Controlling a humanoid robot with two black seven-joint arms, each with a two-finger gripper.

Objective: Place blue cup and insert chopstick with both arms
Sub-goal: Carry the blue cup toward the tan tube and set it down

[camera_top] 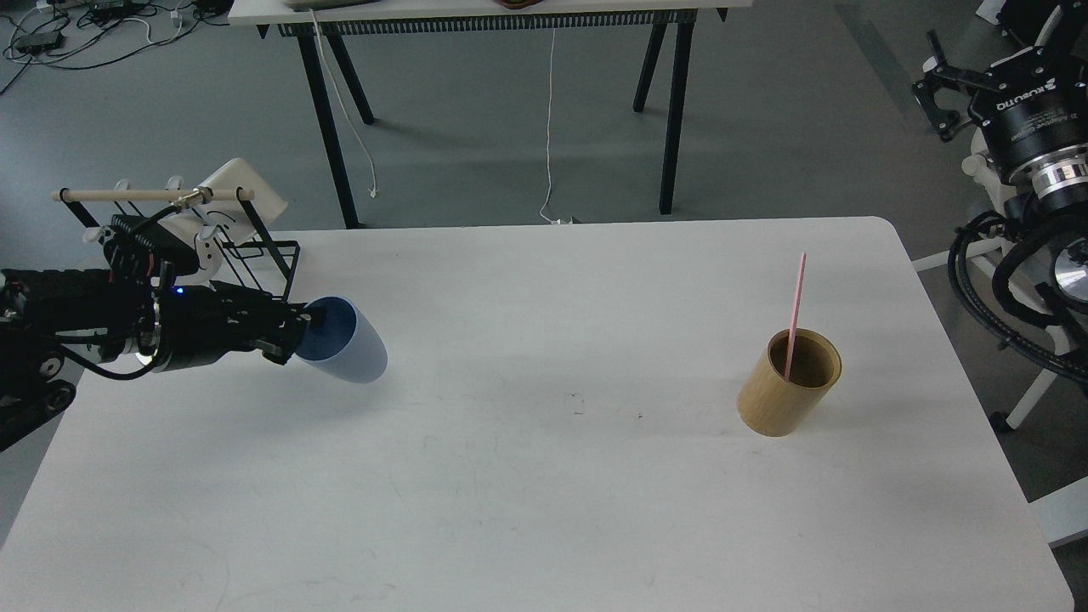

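Note:
The blue cup (347, 344) hangs above the left part of the white table (544, 476), tilted with its mouth toward my left arm. My left gripper (299, 333) is shut on the cup's rim and holds it clear of the table. A pink chopstick (796, 306) stands upright in the tan bamboo holder (789, 384) on the right side of the table. My right gripper (939, 106) is raised off the table's right edge, well away from the holder; its fingers look spread and hold nothing.
A black wire drying rack (246, 272) with a wooden bar and white dishes stands at the table's back left, partly behind my left arm. Another table's black legs and cables are on the floor beyond.

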